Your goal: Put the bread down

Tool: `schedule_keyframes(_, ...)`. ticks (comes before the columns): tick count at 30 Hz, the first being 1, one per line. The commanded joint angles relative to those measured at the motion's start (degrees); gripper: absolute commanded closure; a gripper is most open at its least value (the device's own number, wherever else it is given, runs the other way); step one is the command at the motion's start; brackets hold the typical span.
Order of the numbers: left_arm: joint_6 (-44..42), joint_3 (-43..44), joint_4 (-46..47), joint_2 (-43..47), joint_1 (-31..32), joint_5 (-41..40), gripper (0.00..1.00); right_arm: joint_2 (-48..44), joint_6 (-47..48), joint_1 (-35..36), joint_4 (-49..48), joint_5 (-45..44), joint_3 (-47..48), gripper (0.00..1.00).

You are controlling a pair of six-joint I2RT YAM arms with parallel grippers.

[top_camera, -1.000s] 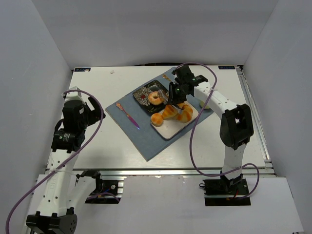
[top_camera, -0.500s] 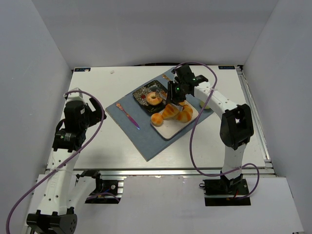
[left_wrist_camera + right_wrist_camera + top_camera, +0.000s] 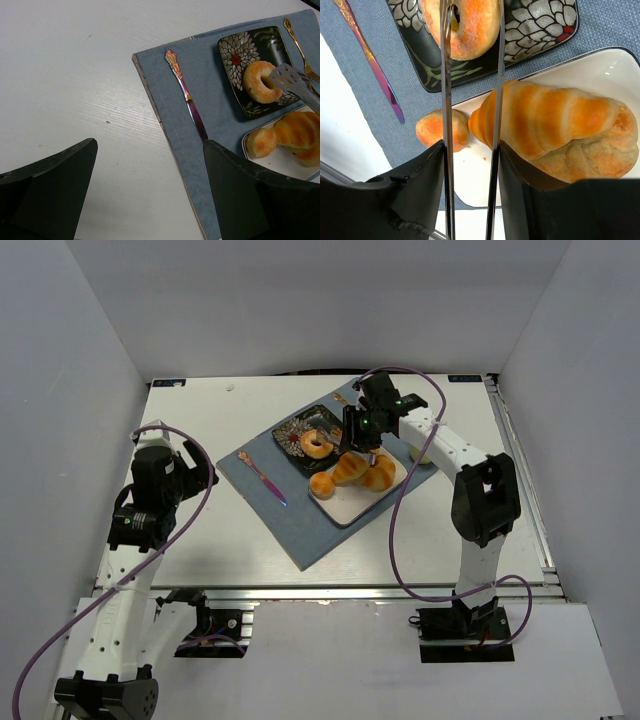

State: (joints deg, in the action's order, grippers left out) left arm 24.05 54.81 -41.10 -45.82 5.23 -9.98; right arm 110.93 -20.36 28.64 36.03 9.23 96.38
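The bread (image 3: 317,444), a golden ring with a hole, rests on the black flowered plate (image 3: 296,430). It also shows in the left wrist view (image 3: 260,81) and the right wrist view (image 3: 470,25). My right gripper (image 3: 362,435) (image 3: 470,150) is shut on metal tongs (image 3: 496,100). One tong blade passes through the bread's hole and the other runs along its outer side. My left gripper (image 3: 190,475) (image 3: 150,165) is open and empty over the bare table, left of the blue mat (image 3: 300,520).
A white tray (image 3: 350,508) beside the plate holds elongated rolls (image 3: 358,470) and a small round bun (image 3: 322,483). A purple-bladed utensil (image 3: 262,472) lies on the mat's left part, a gold fork (image 3: 300,47) at its far edge. A greenish object (image 3: 418,453) sits right of the tray.
The right gripper and tongs shifted very slightly left with the bread, which stays over the black plate. The left arm barely moved.
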Motion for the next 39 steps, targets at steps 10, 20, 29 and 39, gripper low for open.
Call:
schedule_keyframes(10,0.38,0.3,0.76,0.38,0.13,0.66,0.02,-3.71,0.15,-0.61,-1.14,0.87,2.76,0.49)
schedule_keyframes(20,0.38,0.39,0.85,0.21,0.13,0.84,0.02,-5.64,0.67,-0.69,1.49,-2.38,4.6,0.47)
schedule_keyframes(29,0.47,1.35,1.2,-0.32,0.13,1.98,0.02,-17.67,-1.34,-3.5,8.26,-15.54,2.07,0.47)
schedule_keyframes(39,-0.67,2.15,0.76,-0.14,0.13,3.73,0.02,-43.94,-8.2,-9.21,16.52,-32.87,-18.31,0.46)
